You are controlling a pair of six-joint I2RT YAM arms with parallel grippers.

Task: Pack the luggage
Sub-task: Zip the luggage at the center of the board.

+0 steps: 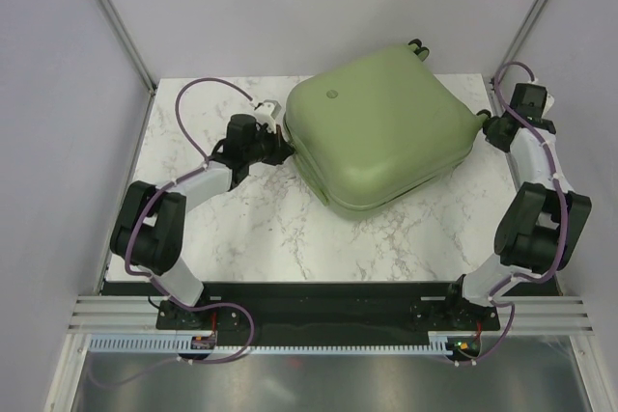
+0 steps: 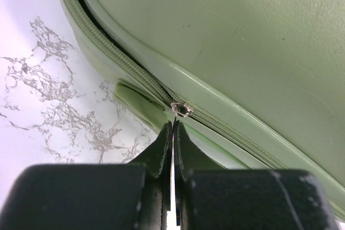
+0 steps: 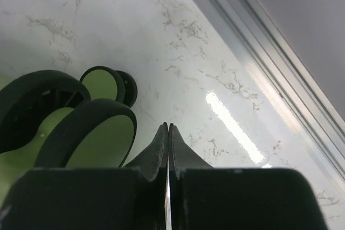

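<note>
On the marble table (image 1: 241, 229) I see the luggage (image 1: 381, 127) lying closed, just far of centre. My right gripper (image 3: 168, 129) is clenched on nothing beside its wheels (image 3: 102, 136) at the right. My left gripper (image 2: 173, 127) pinches the zipper pull (image 2: 180, 110) on its left edge.

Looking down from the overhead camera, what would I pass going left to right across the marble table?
Black left claw, shut on a small metal zipper pull → large sage-green hard-shell suitcase → black right claw, shut.
</note>
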